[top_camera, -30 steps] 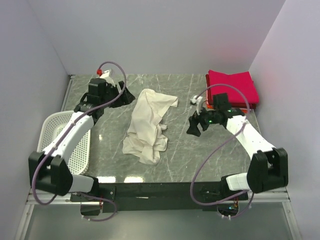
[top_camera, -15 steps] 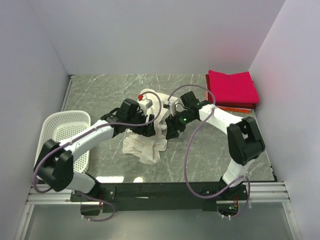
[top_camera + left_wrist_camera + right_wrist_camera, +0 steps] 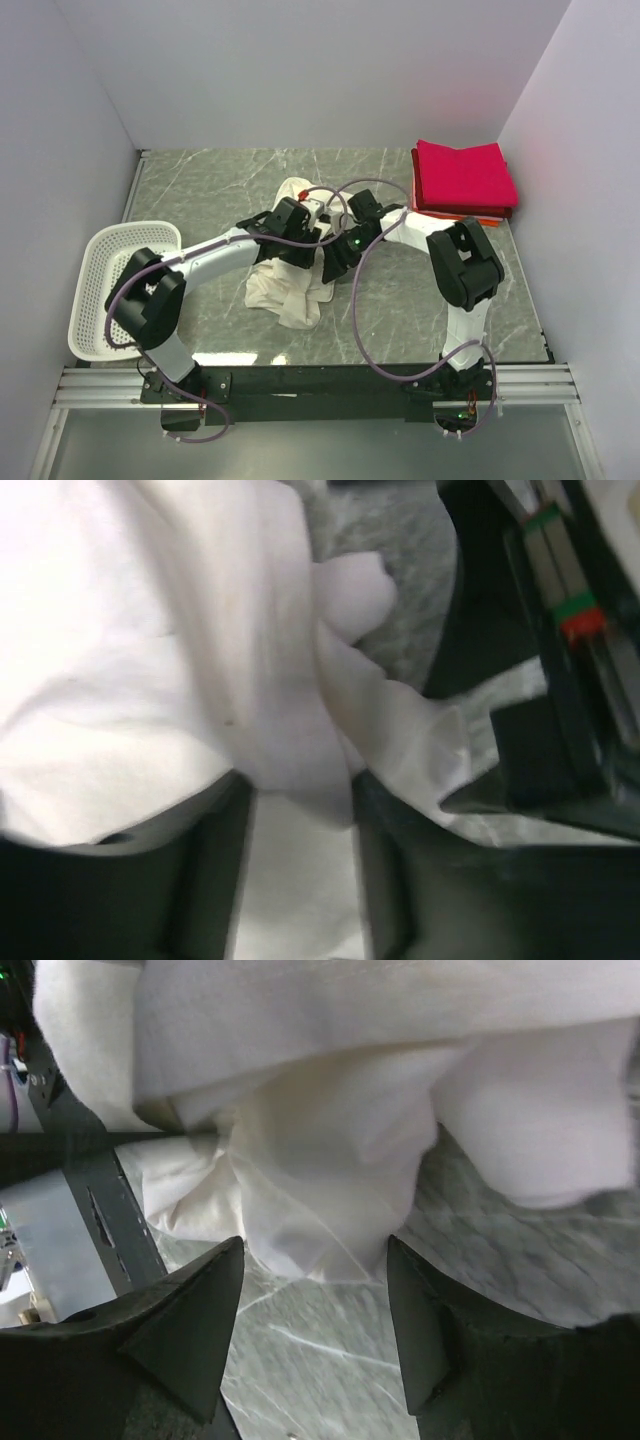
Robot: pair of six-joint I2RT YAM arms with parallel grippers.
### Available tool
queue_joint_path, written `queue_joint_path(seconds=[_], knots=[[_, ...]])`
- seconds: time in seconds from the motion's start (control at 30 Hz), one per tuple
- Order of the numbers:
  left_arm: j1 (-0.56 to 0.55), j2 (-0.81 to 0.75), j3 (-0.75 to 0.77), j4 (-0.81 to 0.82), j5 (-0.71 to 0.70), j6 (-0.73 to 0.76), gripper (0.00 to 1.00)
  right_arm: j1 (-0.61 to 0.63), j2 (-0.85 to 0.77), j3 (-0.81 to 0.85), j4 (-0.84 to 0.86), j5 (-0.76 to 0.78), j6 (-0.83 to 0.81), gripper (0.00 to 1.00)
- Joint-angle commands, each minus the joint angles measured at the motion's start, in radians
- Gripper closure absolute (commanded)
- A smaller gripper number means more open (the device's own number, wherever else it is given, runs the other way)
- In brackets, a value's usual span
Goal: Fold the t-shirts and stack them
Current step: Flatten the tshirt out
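The cream-white t-shirt lies crumpled in the middle of the marble table. Both grippers are down on its middle, facing each other. My left gripper is open, with a fold of the white cloth running up between its two dark fingers. My right gripper is open too; its fingertips straddle the lower end of a hanging bunch of the shirt. A crimson-pink t-shirt lies folded on an orange-red t-shirt at the back right.
The white perforated basket sits at the left edge of the table. White walls close in the back and both sides. In the left wrist view the right arm's dark body is close on the right.
Both arms swung in from the table's sides to the middle and came down onto the cream-white shirt. Both sets of jaws have narrowed. The shirt's middle is bunched up.
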State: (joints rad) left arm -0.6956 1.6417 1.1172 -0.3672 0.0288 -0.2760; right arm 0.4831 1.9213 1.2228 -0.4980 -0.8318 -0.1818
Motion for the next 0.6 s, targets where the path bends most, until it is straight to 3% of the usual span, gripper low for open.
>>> queue_joint_path(seconds=[0.0,0.07,0.2,0.23,0.27,0.3,0.37,0.57], knots=[[-0.002,0.013,0.053,-0.022,-0.084,-0.011,0.57,0.038,0.025,0.03,0.03,0.011,0.041,0.35],[-0.002,0.01,0.052,-0.021,-0.093,-0.017,0.62,0.055,0.036,0.043,0.03,0.043,0.057,0.38],[-0.001,0.0,0.044,-0.022,-0.116,-0.031,0.95,0.058,0.041,0.063,0.012,0.088,0.071,0.53],[-0.001,-0.016,0.041,-0.019,-0.121,-0.035,0.99,0.058,0.035,0.066,0.012,0.103,0.073,0.63],[0.007,-0.029,0.035,-0.015,-0.127,-0.046,0.99,0.052,0.024,0.067,0.012,0.14,0.079,0.7],[0.014,-0.046,0.023,-0.012,-0.135,-0.049,0.99,0.051,0.004,0.069,0.009,0.157,0.081,0.87],[0.054,-0.118,0.012,-0.01,-0.129,-0.069,1.0,0.031,-0.019,0.072,0.009,0.195,0.081,1.0],[0.263,-0.393,0.006,-0.048,-0.037,-0.086,1.0,-0.053,-0.137,0.176,-0.092,0.384,-0.022,1.0]])
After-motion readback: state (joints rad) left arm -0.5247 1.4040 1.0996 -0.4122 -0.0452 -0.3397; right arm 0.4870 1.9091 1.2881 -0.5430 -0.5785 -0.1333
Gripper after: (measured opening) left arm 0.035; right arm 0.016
